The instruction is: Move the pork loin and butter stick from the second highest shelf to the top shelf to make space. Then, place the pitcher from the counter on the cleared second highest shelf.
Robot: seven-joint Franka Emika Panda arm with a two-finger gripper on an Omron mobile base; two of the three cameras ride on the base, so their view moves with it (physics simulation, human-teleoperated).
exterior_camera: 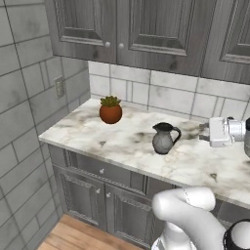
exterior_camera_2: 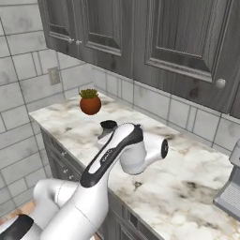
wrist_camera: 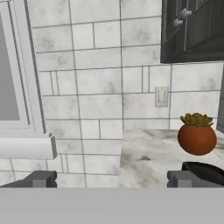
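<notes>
We can read no text, label, brand, number or sign anywhere: the arm's casing (exterior_camera_2: 101, 164) carries a small dark marking too blurred for us to make out, and every other surface we see is unlettered.

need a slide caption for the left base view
Dark pitcher stands upright on the marble counter, right of a potted plant; the open tool hovers to the pitcher's right.
</notes>
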